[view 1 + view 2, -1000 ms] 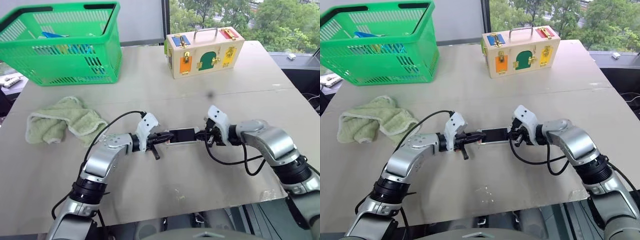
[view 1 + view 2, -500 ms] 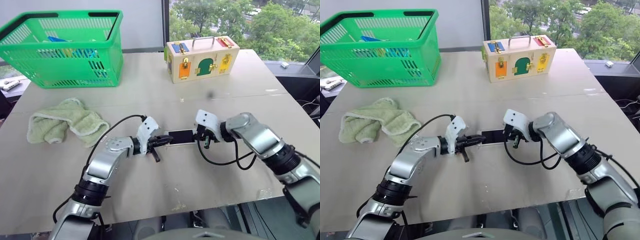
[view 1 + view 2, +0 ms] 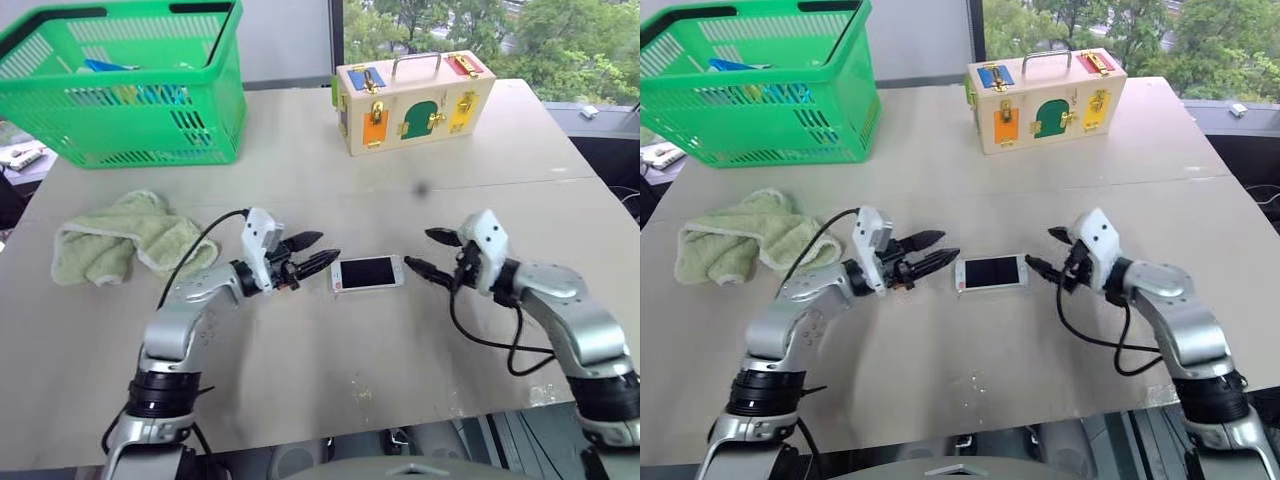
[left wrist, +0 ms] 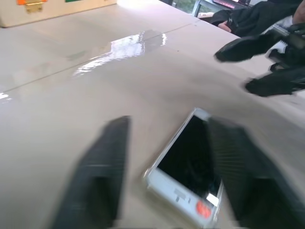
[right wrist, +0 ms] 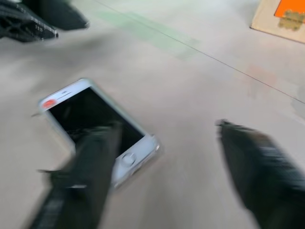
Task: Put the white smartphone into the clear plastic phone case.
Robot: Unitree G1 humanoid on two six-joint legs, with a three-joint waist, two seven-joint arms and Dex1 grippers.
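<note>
The white smartphone lies flat on the table, black screen up, between my two grippers; it also appears in the wrist views. Its edge looks thick and glossy, and I cannot tell the clear plastic phone case apart from it. My left gripper hangs open a little off the phone's left end, holding nothing. My right gripper hangs open just off the phone's right end, also holding nothing. Neither gripper touches the phone.
A green basket with items stands at the back left. A crumpled green towel lies left of my left arm. A wooden latch box stands at the back centre. The table's front edge runs just below my arms.
Both grippers were shut on the phone's two ends. Now both have opened, drawn apart and risen a little, and the phone lies free on the table.
</note>
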